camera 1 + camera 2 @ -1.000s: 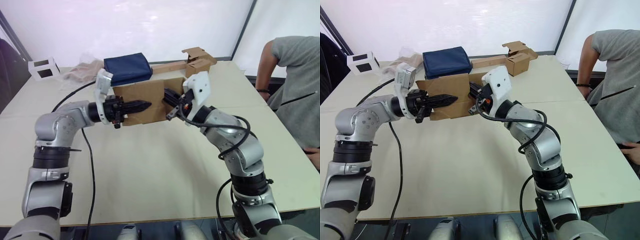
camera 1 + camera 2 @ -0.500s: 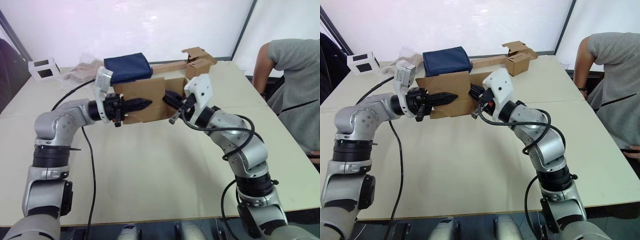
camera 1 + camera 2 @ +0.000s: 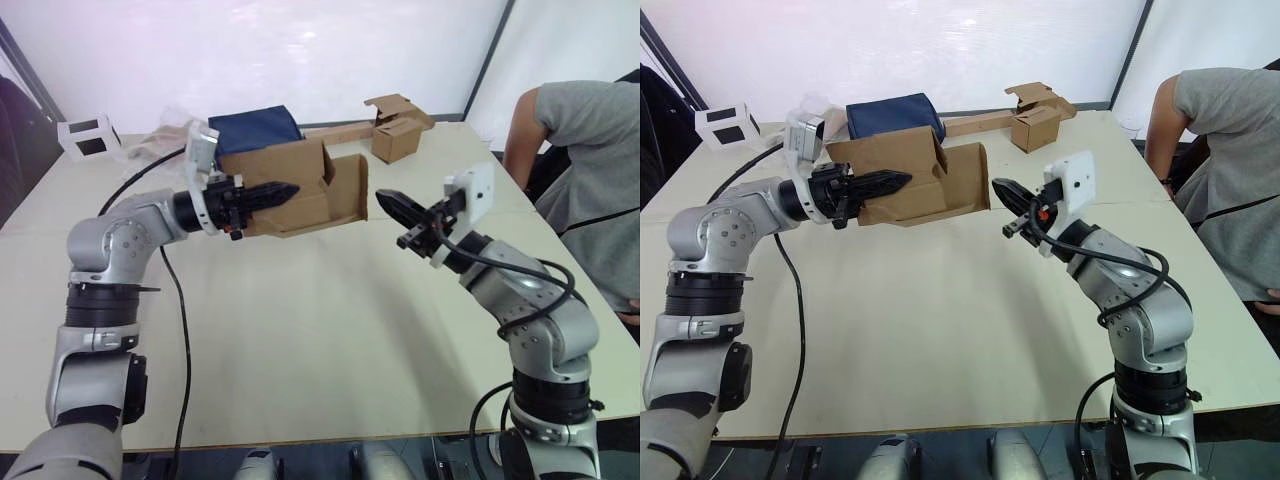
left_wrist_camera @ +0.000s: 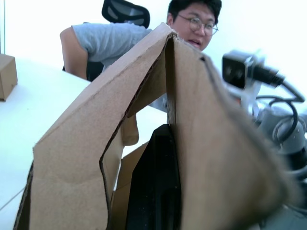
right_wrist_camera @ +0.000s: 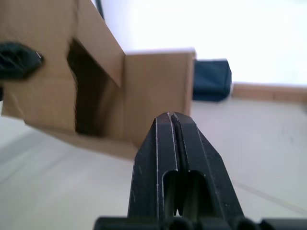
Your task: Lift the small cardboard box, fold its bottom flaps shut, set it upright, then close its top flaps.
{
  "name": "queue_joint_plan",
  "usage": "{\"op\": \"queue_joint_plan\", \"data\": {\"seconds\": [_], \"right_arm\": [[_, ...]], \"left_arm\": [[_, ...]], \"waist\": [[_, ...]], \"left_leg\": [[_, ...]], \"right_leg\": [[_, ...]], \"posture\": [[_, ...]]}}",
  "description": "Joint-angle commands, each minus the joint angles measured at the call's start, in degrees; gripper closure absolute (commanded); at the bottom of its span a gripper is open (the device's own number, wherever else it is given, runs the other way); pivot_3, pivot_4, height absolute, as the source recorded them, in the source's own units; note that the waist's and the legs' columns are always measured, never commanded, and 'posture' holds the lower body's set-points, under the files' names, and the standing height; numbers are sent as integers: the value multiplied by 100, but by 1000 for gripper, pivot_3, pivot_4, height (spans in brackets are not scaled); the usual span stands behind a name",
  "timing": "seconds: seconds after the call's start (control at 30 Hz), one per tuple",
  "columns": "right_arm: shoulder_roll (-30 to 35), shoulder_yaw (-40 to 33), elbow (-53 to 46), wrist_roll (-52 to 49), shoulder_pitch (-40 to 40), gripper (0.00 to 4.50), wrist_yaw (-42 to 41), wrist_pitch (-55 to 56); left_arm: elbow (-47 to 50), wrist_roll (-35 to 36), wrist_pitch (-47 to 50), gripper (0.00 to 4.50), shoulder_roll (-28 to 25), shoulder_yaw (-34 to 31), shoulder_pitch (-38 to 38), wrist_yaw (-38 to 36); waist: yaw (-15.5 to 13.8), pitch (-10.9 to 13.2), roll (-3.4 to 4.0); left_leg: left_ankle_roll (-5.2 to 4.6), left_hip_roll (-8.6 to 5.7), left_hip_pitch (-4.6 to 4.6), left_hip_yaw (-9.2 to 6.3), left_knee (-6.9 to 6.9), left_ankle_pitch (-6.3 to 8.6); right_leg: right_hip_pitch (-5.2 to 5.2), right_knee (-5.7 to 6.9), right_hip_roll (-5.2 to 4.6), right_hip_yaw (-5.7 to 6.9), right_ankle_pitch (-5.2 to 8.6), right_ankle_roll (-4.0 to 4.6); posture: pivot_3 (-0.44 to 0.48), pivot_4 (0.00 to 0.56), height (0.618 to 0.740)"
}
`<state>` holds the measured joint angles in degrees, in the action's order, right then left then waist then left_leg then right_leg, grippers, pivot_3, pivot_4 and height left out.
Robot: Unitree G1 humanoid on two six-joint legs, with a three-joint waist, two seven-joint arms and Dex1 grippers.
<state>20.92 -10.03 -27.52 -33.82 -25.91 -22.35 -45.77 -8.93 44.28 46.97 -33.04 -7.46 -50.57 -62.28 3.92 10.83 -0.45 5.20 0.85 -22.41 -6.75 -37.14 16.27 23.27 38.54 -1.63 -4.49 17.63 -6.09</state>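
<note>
The table (image 3: 300,330), a pale plain top, carries the whole work area and is bare under the lifted load. Beyond it stand white wall panels with a dark upright post; a seated person (image 3: 585,160) in a grey shirt is at the robot's right.

The small cardboard box (image 3: 290,190) is held clear of the table on its side, one open end facing the right arm. The left gripper (image 3: 262,193) is clamped on the near wall of the box, one finger outside and, by the left wrist view, one inside; this hold appears meant to present the open end for folding. The bottom flaps (image 3: 345,188) at that end stand open, one jutting out towards the right arm.

The right gripper (image 3: 1007,192) sits apart from the box, near the open end, fingers pressed together and empty, apparently poised to push a flap inward.

At the far edge lie a navy bag (image 3: 890,115), a second smaller open carton (image 3: 396,128) and a small white block (image 3: 88,136).
</note>
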Motion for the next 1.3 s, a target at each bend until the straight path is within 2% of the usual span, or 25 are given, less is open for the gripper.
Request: {"op": "queue_joint_plan", "data": {"seconds": [0.03,0.3,0.63,1.13,1.3], "right_arm": [[-29,-60,-361,-193,177,4500,113,-12],[-390,437,-264,-51,149,4500,391,180],[-414,628,-236,-268,-271,4500,122,198],[-186,754,-380,-1018,-538,4500,-535,12],[-52,718,-361,-1054,-449,4500,-532,42]], "left_arm": [[86,133,-35,4456,-16,-205,-227,19],[119,189,120,4456,-58,-136,-253,-133],[337,439,558,4456,-119,-129,-178,-297],[268,769,998,4456,-166,-341,-289,-212],[210,800,1018,4456,-180,-374,-330,-189]], "waist": [[0,0,0],[8,0,0],[5,0,0],[4,0,0],[2,0,0]], "left_leg": [[-1,0,0,-1,0,0],[0,1,2,0,1,0],[0,1,1,0,1,0],[0,1,1,-1,0,0],[0,1,1,-1,0,0]], "right_leg": [[0,0,1,1,0,0],[1,1,4,-1,0,0],[0,0,2,0,0,0],[0,0,1,0,0,0],[0,0,1,0,0,0]], "posture": [[0,150,740],[0,150,740],[0,150,740],[0,150,740],[0,150,740]]}}
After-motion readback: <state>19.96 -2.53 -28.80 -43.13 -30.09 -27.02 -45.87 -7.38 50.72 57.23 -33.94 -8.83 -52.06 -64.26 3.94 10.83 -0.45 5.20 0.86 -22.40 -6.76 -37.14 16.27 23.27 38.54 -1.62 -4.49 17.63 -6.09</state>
